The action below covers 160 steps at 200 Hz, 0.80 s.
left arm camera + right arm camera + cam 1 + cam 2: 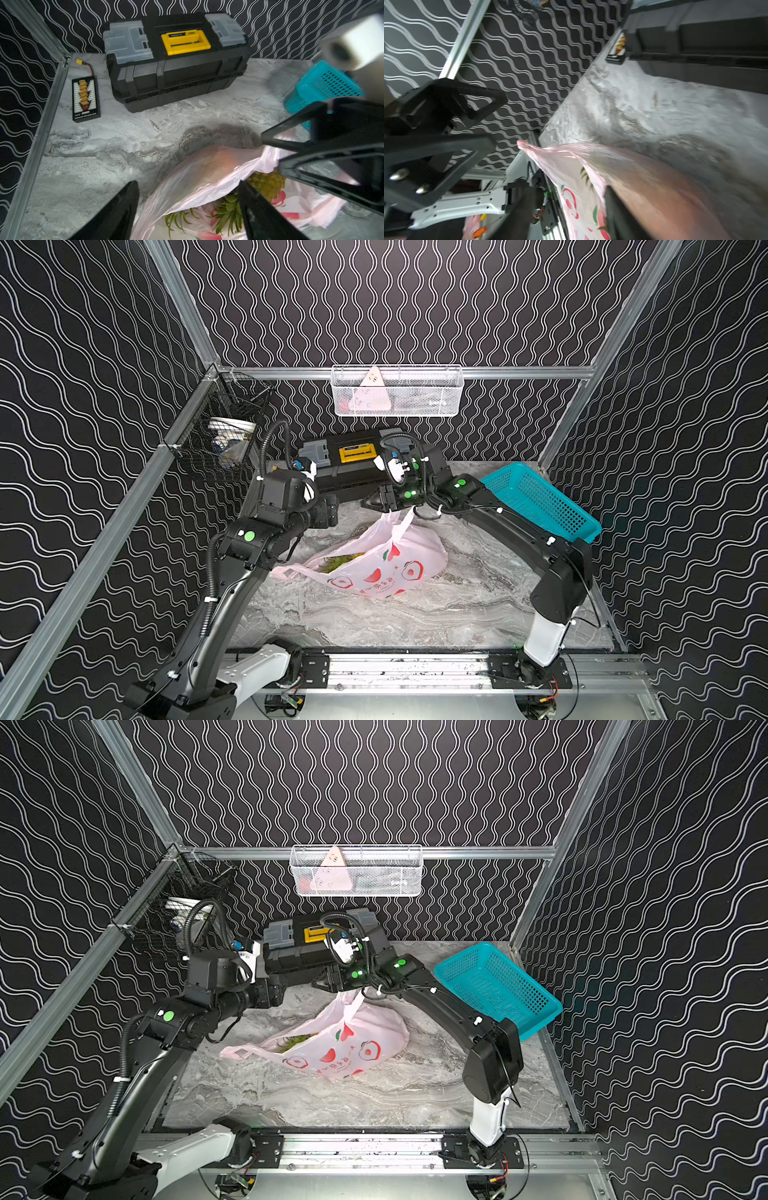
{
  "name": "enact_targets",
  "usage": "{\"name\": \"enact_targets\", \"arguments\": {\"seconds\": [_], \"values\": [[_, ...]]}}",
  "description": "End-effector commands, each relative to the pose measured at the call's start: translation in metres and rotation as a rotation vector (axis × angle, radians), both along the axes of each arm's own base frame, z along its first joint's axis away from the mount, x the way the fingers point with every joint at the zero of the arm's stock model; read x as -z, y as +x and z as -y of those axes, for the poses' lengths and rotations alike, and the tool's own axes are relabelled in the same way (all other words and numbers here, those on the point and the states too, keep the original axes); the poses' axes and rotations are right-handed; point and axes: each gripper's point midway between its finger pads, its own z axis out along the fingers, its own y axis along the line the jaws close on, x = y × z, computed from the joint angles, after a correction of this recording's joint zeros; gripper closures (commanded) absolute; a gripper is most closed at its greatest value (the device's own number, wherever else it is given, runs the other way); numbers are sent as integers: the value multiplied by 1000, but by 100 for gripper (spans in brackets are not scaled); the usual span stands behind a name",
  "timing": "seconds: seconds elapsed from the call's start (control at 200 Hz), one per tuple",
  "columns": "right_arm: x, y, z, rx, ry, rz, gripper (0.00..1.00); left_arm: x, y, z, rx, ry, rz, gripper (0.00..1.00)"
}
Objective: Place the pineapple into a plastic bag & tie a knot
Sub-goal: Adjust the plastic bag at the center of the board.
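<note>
The pale-pink plastic bag (pixel 386 568) with red apple prints lies mid-table in both top views. Inside it lies the pineapple (pixel 267 182), with its green crown (pixel 226 207) at the bag's mouth. One handle (pixel 286 572) trails left on the table. The other handle (pixel 401 518) rises to my right gripper (pixel 368 502), which is open, with loose bag film between its fingers (pixel 614 207). My left gripper (pixel 187 182) is open just above the bag's rim, close beside the right one. I see no knot.
A black toolbox (pixel 353 460) with a yellow handle stands behind the bag. A teal perforated basket (pixel 540 502) tilts at the back right. A charging board (pixel 85 99) lies at the back left. Wire baskets hang on the back wall (pixel 397 391) and the left wall (pixel 224 435).
</note>
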Motion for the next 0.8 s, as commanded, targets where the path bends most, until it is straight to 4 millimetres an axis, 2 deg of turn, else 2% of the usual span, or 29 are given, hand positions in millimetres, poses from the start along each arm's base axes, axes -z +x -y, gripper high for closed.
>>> {"name": "enact_targets", "arguments": {"seconds": [0.0, 0.09, 0.21, 0.345, 0.415, 0.525, 0.681, 0.776, 0.796], "values": [[-25, -5, 17, 53, -46, 96, 29, 13, -6, -22, -116, -3, -27, 14], [-46, -5, 33, 123, -58, 145, 21, 17, -1, -34, -152, -38, -39, 14], [-70, 5, 68, 288, -143, 205, 10, 25, 14, -49, -177, -102, -100, 16], [-61, 7, 95, 390, -248, 165, 8, 28, 22, -50, -168, -160, -101, 16], [-50, 4, 96, 389, -260, 136, 7, 28, 22, -51, -173, -163, -103, 16], [-36, -1, 86, 337, -253, 91, 8, 29, 20, -52, -175, -159, -104, 16], [-48, -21, 62, 199, -111, 57, 11, 32, 16, -53, -177, -152, -111, 16], [-61, -17, 72, 259, -100, 98, 14, 32, 14, -55, -180, -136, -114, 15], [-66, -17, 74, 270, -101, 119, 15, 32, 14, -64, -208, -134, -113, 15]]}}
